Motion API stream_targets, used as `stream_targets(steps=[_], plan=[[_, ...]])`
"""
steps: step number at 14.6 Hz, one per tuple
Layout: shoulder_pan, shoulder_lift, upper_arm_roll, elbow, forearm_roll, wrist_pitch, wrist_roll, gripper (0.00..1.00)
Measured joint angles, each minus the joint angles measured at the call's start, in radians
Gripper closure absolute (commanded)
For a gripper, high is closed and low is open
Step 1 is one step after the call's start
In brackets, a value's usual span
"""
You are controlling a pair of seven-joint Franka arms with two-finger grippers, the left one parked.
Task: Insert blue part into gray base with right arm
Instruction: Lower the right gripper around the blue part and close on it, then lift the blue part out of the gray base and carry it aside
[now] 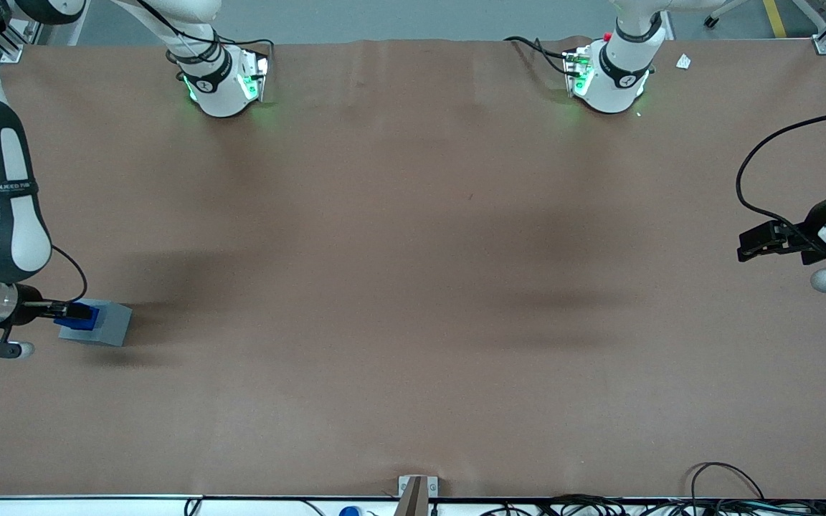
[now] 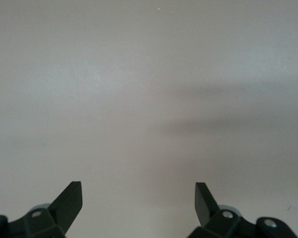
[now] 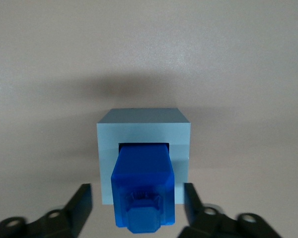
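Blue part (image 3: 141,186): standing in the square socket of the gray base (image 3: 143,130), upper portion still proud of the top face; base sits on the brown table cover (image 1: 413,287) at the working arm's end. Right arm's gripper (image 3: 137,208): fingers spread wide either side of the part, gripping nothing. Risk, as I judge it: a finger clipping the block on withdrawal could tilt it or drag the light base, leaving it half-seated.
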Motion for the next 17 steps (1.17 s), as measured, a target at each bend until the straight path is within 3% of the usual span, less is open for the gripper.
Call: stream_targets(steps=[4, 6, 17], plan=[[0.000, 0.002, 0.000, -0.003, 0.000, 0.002, 0.000, 0.81], [0.000, 0.002, 0.001, -0.003, 0.000, 0.003, -0.001, 0.92], [0.010, -0.032, 0.018, 0.081, 0.003, -0.015, -0.001, 0.99]])
